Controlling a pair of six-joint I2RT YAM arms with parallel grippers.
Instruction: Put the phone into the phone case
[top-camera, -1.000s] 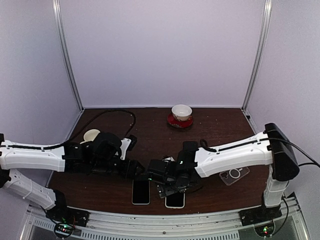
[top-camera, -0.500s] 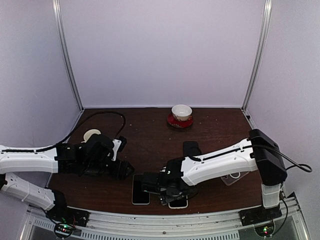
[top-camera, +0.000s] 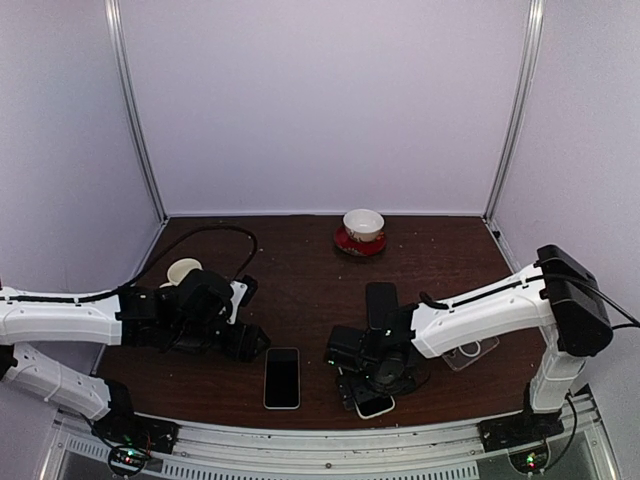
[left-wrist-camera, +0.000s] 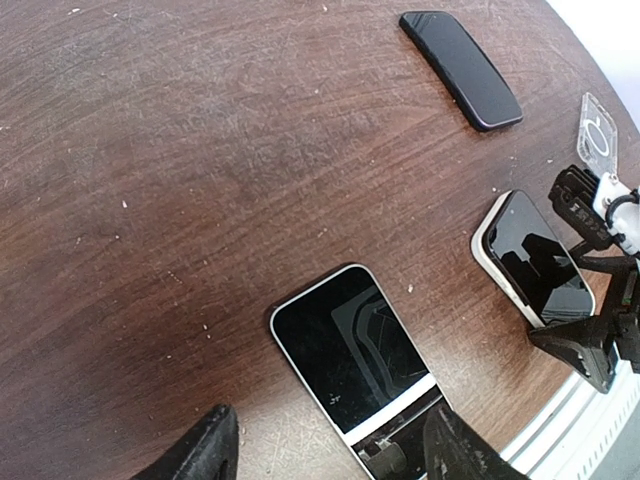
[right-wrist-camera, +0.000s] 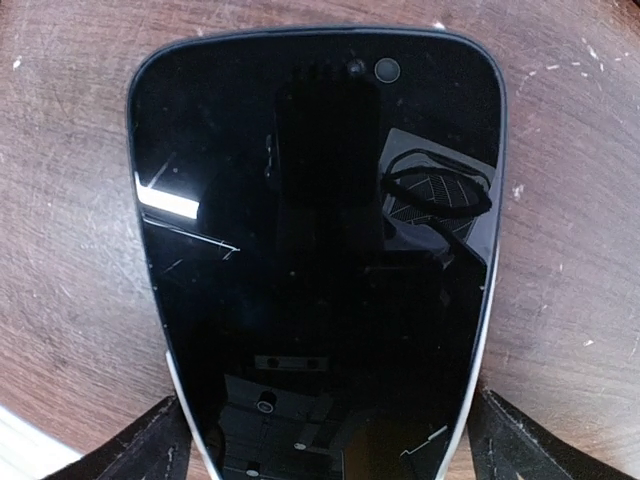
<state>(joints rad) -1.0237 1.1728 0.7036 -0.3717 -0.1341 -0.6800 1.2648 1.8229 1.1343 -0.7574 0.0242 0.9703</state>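
Two white-rimmed phones lie screen up near the table's front edge. The left phone (top-camera: 282, 377) (left-wrist-camera: 350, 350) lies just right of and below my left gripper (top-camera: 250, 342) (left-wrist-camera: 330, 428), which is open and apart from it. The right phone (top-camera: 373, 404) (right-wrist-camera: 315, 240) (left-wrist-camera: 535, 262) lies slightly askew under my right gripper (top-camera: 376, 374) (right-wrist-camera: 325, 420). That gripper's jaws stand wide open, one finger (right-wrist-camera: 140, 450) on each side of the phone's near end. The clear phone case (top-camera: 470, 352) (left-wrist-camera: 598, 135) lies flat, partly under the right arm.
A black phone (top-camera: 381, 300) (left-wrist-camera: 460, 68) lies mid-table behind the right gripper. A bowl on a red saucer (top-camera: 362, 232) stands at the back. A white cup (top-camera: 183, 270) sits behind the left arm. The table's front edge (top-camera: 300, 420) runs close below both phones.
My right gripper swung left and then back right, and the phone under it shifted right and turned askew. The left gripper drew back to the left. The left phone stayed put.
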